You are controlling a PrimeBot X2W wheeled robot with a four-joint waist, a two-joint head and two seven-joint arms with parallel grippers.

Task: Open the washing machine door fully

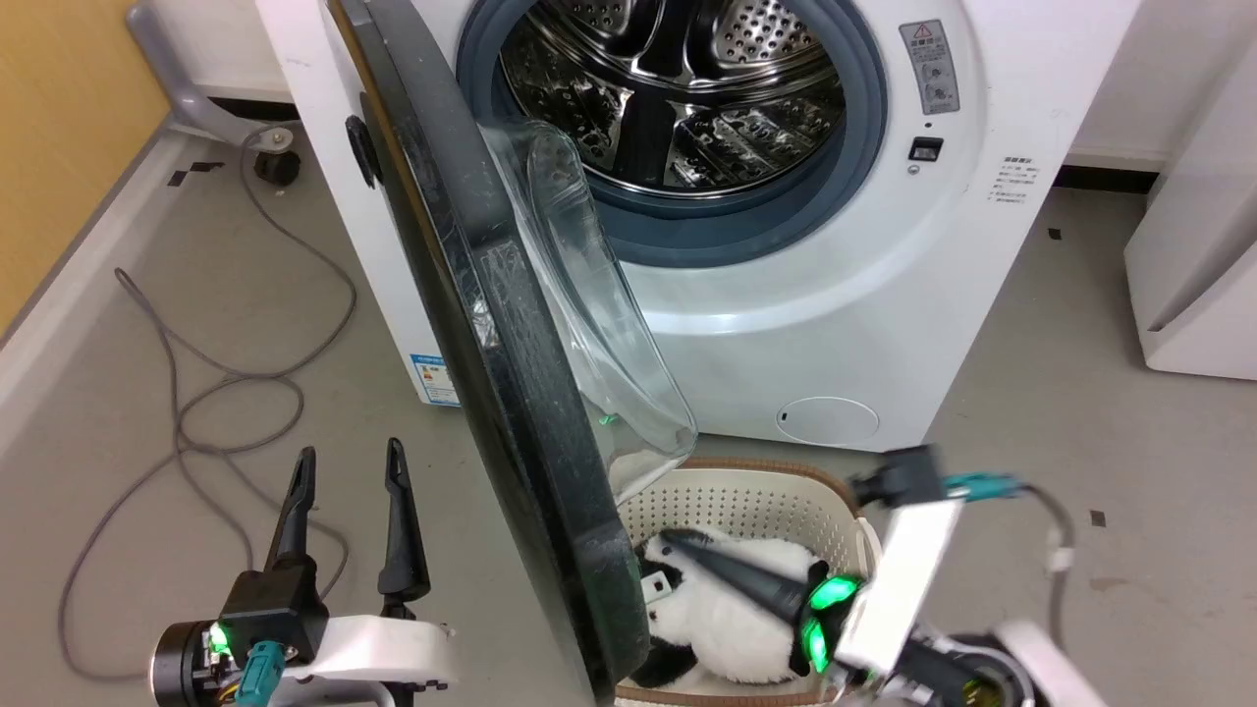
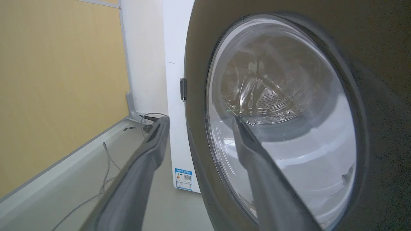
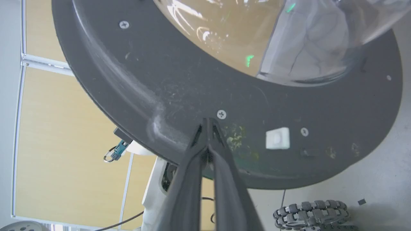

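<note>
**Inspector:** Door position?

**Assistant:** The washing machine door point(image 1: 511, 324) stands out from the left side of the washing machine point(image 1: 835, 295), drum exposed.

**Inspector:** Claws?

**Assistant:** Left gripper point(image 1: 351, 450): fingers spread, empty, beside the door's outer face. Right gripper point(image 3: 208, 120): fingers pressed together, empty, tips at the inner face.

**Inspector:** Markings?

**Assistant:** Blue label point(image 1: 434, 378) low left and grey warning label point(image 1: 930, 67) with red triangle. Print illegible.

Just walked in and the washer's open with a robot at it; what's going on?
The robot is opening the washing machine door. Its shut right gripper has its tips at the door's inner face near the rim, seemingly pushing. The left gripper hangs open on the outer side, touching nothing. The door stands swung well out above a basket.
</note>
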